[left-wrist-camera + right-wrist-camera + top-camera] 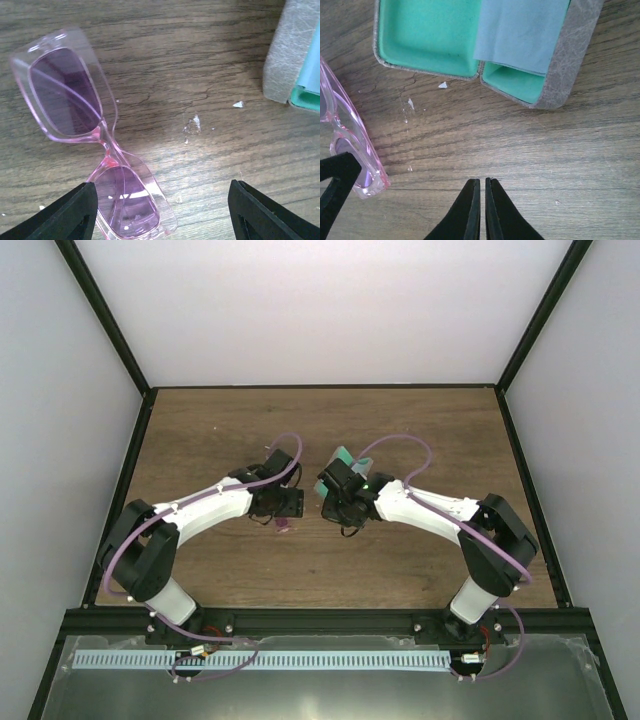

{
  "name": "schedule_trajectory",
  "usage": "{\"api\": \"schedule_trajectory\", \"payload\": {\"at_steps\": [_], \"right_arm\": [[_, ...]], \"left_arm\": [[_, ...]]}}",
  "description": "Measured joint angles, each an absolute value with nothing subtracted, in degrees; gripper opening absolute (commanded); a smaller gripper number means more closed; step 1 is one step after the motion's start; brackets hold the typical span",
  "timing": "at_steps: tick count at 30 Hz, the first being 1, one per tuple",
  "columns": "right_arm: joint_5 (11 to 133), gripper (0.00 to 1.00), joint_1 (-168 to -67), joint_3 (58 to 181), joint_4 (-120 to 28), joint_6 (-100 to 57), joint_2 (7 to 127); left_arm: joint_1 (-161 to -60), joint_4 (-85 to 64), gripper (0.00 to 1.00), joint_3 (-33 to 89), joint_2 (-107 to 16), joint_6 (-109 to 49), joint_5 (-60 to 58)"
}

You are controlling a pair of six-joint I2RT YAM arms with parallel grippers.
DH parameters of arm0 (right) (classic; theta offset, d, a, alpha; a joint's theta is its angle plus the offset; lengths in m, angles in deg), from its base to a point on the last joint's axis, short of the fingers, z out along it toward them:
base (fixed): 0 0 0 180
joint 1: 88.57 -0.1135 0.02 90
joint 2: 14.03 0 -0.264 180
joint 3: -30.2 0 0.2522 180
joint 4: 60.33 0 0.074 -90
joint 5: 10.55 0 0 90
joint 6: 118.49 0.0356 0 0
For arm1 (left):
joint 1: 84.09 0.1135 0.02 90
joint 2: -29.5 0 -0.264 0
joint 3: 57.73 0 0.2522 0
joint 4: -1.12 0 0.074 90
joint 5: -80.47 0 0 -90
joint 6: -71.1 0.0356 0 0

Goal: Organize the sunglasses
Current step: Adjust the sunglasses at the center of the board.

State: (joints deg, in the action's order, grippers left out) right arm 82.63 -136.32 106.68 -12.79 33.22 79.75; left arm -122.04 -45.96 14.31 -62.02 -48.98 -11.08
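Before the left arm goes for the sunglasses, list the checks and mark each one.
1. Left gripper open: ok.
2. Sunglasses lying free on the table: ok.
3. Sunglasses centred in that gripper: not ok, they sit off to one side.
4. Case open: ok.
5. Case interior free: not ok, cloth covers one half.
6. Right gripper clear of the case, shut on nothing: ok.

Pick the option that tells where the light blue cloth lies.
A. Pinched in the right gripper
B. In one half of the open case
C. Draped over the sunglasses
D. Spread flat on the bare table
B: the right wrist view shows the cloth lying in one teal-lined half of the open case, apart from the sunglasses, while the right gripper is shut on nothing.
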Motion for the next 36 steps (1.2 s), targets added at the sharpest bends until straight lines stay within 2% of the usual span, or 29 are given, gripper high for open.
{"api": "schedule_trajectory", "payload": {"at_steps": [12,19,27,32,34,36], "right_arm": [[79.1,0.06,-132.9,110.0,-11.3,23.5,81.1],[76.7,0.06,-131.0,109.3,-11.7,20.1,80.2],[74.3,0.06,-130.4,105.6,-12.7,18.8,78.2],[73.4,0.06,-130.1,105.6,-13.8,18.5,78.2],[73.2,0.06,-130.0,105.6,-14.1,18.4,78.3],[73.0,0.06,-129.9,105.6,-14.3,18.2,78.3]], "left_arm": [[-122.9,-49.0,0.73,17.0,-66.3,-54.4,-18.3],[-127.2,-52.1,0.67,20.3,-70.9,-56.6,-22.5],[-128.4,-54.5,0.73,21.2,-73.2,-56.2,-27.0],[-128.4,-54.5,0.73,20.8,-74.2,-54.9,-29.3],[-128.4,-54.5,0.72,20.4,-74.3,-54.6,-29.9],[-128.4,-54.5,0.68,19.8,-74.3,-54.4,-30.4]]}}
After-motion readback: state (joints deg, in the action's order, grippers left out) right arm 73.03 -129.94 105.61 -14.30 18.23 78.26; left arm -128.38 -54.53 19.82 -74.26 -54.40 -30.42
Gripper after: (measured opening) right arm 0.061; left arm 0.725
